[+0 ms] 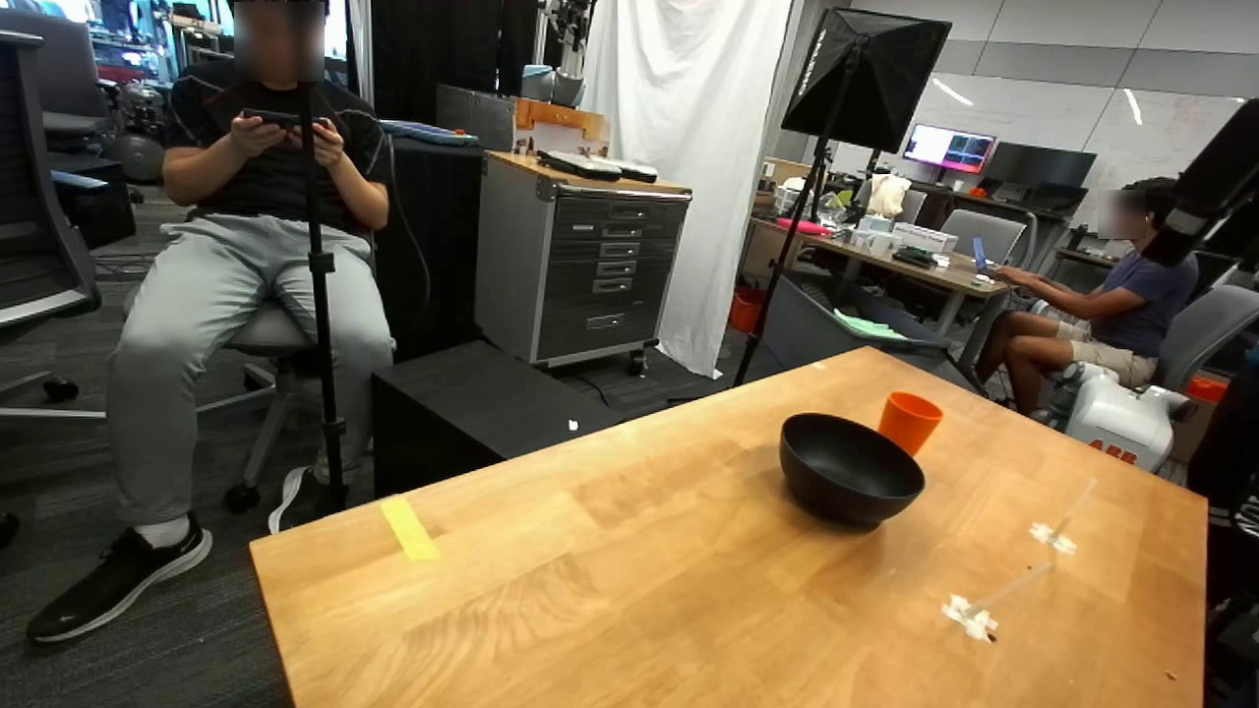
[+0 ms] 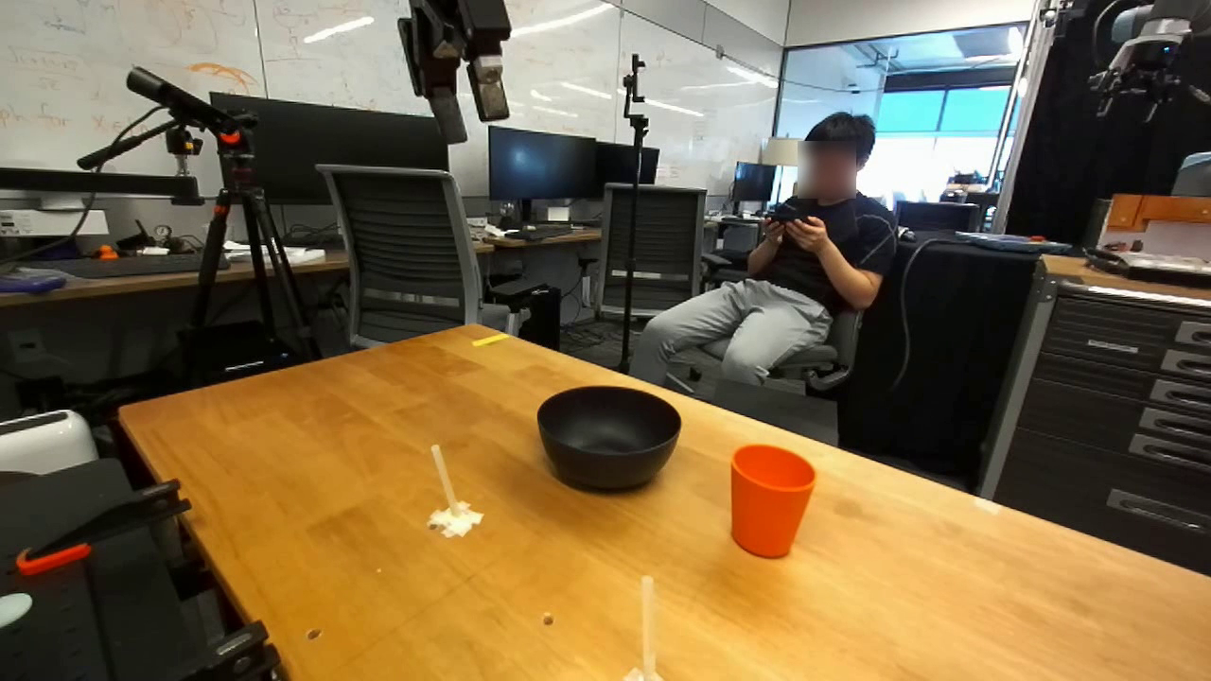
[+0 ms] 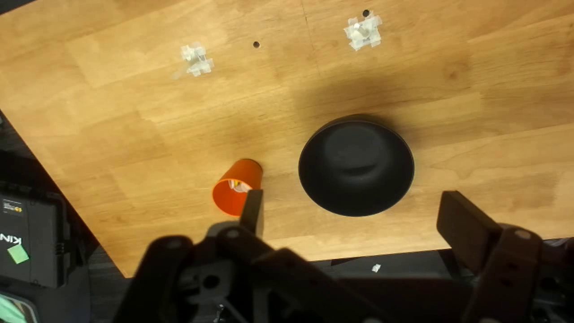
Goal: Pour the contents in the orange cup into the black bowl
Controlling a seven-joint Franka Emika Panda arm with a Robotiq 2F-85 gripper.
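Reader: Grasp state?

Robot: My hand (image 3: pixel 352 200) is spread, raised above the tabletop (image 3: pixel 143 107).

Reader: Positions?

Robot: Lower than it, in the wrist view, the black bowl (image 3: pixel 356 168) shows between my fingertips (image 3: pixel 253 208), and the orange cup (image 3: pixel 245 172), pale contents (image 3: pixel 239 185) inside, is partly hidden by one.

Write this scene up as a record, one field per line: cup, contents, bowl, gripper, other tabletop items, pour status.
Cup: orange, upright on the table, ungripped
Contents: small whitish and yellow bits inside the cup, kind unclear
Bowl: black, wide, upright, apart from the cup; nothing visible inside
Gripper: open, raised above the table, holding nothing
Other tabletop items: two pale taped-down sticks, a yellow strip near an edge
Pour status: not yet done
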